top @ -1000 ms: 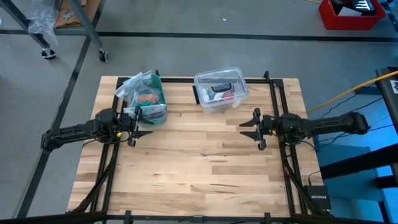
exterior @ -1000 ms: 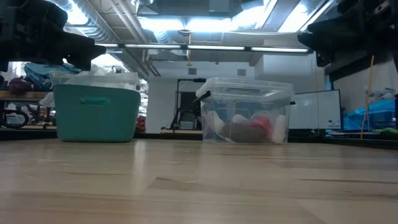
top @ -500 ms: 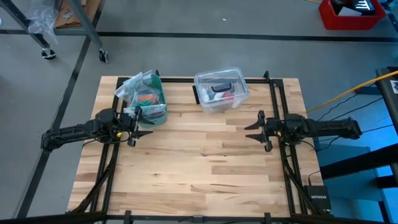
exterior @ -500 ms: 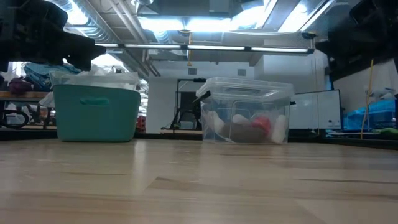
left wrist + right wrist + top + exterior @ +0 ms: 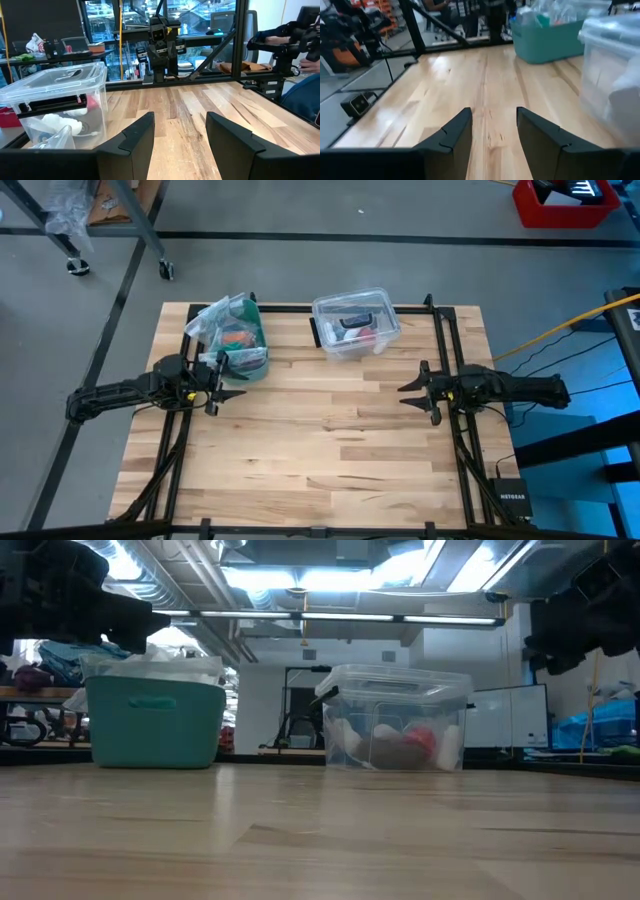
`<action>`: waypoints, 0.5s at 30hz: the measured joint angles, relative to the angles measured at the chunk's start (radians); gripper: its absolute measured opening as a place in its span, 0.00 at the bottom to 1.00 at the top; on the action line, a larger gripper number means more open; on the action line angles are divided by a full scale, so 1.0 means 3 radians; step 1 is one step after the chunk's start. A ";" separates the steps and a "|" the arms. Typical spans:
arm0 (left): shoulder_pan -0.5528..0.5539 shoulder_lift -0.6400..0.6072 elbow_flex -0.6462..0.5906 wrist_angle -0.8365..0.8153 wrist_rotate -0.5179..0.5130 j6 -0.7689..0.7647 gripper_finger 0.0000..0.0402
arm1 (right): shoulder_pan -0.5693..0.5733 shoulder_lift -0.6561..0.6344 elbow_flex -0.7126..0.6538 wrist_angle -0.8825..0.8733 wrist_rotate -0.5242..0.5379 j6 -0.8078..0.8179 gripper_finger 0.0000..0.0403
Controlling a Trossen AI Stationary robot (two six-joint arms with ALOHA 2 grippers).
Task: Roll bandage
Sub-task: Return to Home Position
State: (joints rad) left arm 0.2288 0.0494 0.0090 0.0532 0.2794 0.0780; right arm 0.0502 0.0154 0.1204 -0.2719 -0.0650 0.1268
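No teal strip or roll of bandage shows in any view. My left gripper (image 5: 228, 377) is open and empty above the table's left side, beside a teal bin (image 5: 240, 340); its fingers also show apart in the left wrist view (image 5: 180, 135). My right gripper (image 5: 410, 392) is open and empty above the table's right side, and it also shows in the right wrist view (image 5: 492, 131). The teal bin holds a crumpled clear bag with orange things in it.
A clear lidded plastic box (image 5: 355, 323) with white and red contents stands at the far middle of the wooden table (image 5: 320, 450). The teal bin (image 5: 155, 725) stands at the far left. Black frame rails run along the table's left, right and far sides.
My right gripper has drawn back toward the table's right edge, staying open but lowering and tilting a little. My left arm has kept still.
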 joint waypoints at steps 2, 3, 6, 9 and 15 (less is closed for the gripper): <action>0.0000 0.0000 0.0000 0.0000 -0.0001 0.0000 0.42 | -0.0004 -0.0048 0.0001 -0.0106 0.0000 -0.0001 0.39; 0.0000 0.0000 0.0000 0.0000 -0.0001 0.0000 0.42 | -0.0016 -0.0044 0.0001 -0.0152 0.0000 -0.0002 0.39; 0.0000 0.0000 0.0000 0.0000 0.0000 0.0000 0.42 | -0.0059 -0.0045 -0.0004 -0.0244 0.0003 -0.0003 0.39; 0.0000 0.0000 0.0000 0.0001 -0.0001 0.0000 0.42 | -0.0092 -0.0043 0.0004 -0.0370 0.0006 -0.0005 0.39; 0.0000 0.0000 0.0000 0.0001 -0.0001 0.0000 0.42 | -0.0106 -0.0046 0.0006 -0.0412 0.0038 -0.0005 0.39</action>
State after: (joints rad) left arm 0.2287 0.0494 0.0090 0.0536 0.2791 0.0780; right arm 0.0185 0.0018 0.1223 -0.3954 -0.0535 0.1253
